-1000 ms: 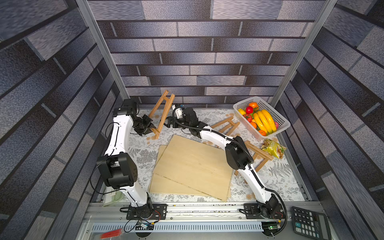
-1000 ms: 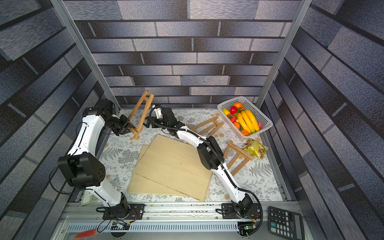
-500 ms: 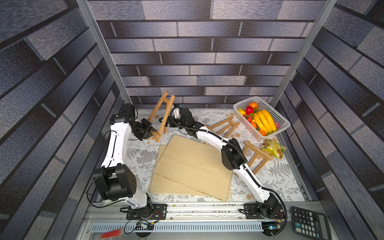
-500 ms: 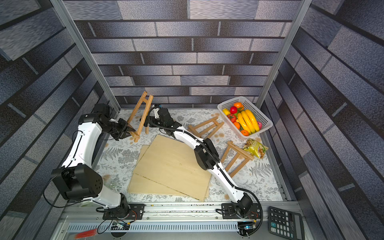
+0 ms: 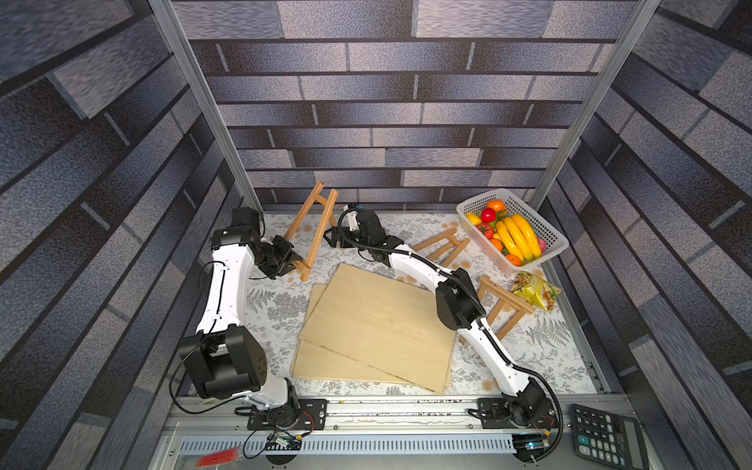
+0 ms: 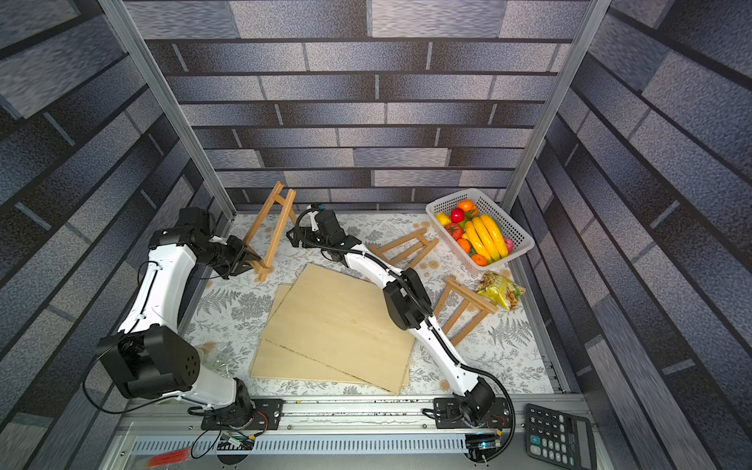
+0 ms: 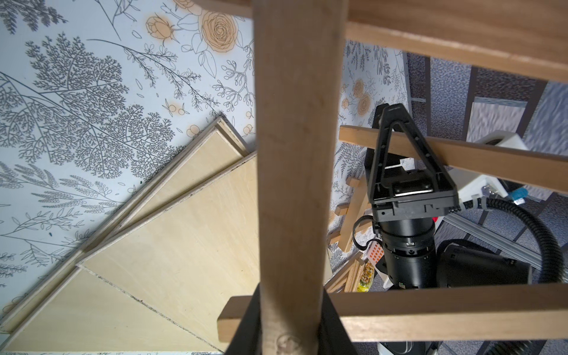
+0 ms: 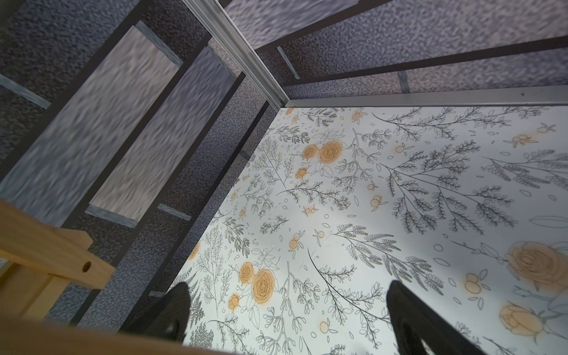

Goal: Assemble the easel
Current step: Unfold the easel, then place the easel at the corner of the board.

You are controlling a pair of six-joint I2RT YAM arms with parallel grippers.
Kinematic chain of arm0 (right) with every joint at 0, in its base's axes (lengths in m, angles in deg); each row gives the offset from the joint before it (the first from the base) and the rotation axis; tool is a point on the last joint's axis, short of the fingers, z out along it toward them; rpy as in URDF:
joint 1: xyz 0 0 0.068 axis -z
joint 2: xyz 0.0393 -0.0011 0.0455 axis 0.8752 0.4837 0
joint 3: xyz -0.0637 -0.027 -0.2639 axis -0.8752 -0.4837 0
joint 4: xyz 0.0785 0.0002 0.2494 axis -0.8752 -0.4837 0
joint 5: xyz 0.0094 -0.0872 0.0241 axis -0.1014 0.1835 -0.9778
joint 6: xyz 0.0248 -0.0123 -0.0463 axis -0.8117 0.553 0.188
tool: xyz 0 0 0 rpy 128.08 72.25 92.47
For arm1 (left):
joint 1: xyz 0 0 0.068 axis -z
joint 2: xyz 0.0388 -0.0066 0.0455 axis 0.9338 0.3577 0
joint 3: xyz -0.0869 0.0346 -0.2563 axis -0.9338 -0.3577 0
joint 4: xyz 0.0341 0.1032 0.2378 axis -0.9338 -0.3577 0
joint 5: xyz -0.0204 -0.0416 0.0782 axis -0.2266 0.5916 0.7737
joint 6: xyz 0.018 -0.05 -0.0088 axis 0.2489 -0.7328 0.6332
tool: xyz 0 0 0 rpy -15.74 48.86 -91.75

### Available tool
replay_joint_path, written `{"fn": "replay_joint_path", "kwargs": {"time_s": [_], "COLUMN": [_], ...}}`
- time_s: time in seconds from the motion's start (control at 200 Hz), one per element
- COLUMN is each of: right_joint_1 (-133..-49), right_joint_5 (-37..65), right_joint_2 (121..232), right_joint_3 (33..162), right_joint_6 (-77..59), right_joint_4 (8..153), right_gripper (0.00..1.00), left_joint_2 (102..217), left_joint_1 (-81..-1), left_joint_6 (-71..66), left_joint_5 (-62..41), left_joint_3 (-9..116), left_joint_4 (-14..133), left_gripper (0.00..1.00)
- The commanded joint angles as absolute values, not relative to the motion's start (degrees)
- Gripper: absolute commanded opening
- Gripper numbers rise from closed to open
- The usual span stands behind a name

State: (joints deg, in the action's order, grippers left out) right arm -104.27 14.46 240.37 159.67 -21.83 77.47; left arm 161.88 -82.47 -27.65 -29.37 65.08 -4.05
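**Easel held tilted in my left grip; right jaws wide and empty**

Nearest, the plywood boards (image 5: 374, 325) lie flat and untouched. Beyond them, my left gripper (image 5: 295, 264) is pinched narrow on the lower crossbar of the easel (image 5: 315, 221), which is held tilted in the air at the far left. Over the last second my left elbow has dropped and the easel's foot has come slightly nearer. Farther on, my right gripper (image 8: 285, 295) has dipped and turned just beside the easel. I judge the rear leg is already spread.

Left end effector (image 5: 300, 264) shifted easel frame (image 5: 321, 232) foot nearward; right end effector (image 5: 330, 240) dipped beside frame.
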Motion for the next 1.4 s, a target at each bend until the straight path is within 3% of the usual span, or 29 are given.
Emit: {"fn": "replay_joint_path", "kwargs": {"time_s": [0.0,0.381,0.691,0.942,1.398], "right_joint_1": [-100.72,-99.83,-100.79,-100.84,-99.24], "right_joint_5": [15.18,6.89,-0.43,-2.27,-5.12], "right_joint_2": [244.54,247.12,246.43,236.22,214.97], "right_joint_3": [162.54,163.2,161.44,143.88,114.52], "right_joint_6": [-22.34,-24.25,-34.83,-42.5,-36.05], "right_joint_4": [78.57,83.96,95.3,106.58,105.32], "right_gripper": [1.0,1.0,1.0,1.0,1.0], "left_joint_2": [158.2,158.02,166.7,173.9,182.2], "left_joint_1": [-83.76,-86.1,-84.27,-82.59,-81.78], "left_joint_6": [-24.58,-30.42,-29.59,-30.5,-40.28], "left_joint_5": [-30.03,-28.25,-23.69,-23.3,-25.97], "left_joint_3": [63.19,54.82,63.37,65.35,56.27], "left_joint_4": [-5.12,6.28,7.84,18.1,60.64], "left_gripper": [0.0,0.0,0.0,0.0,0.0]}}
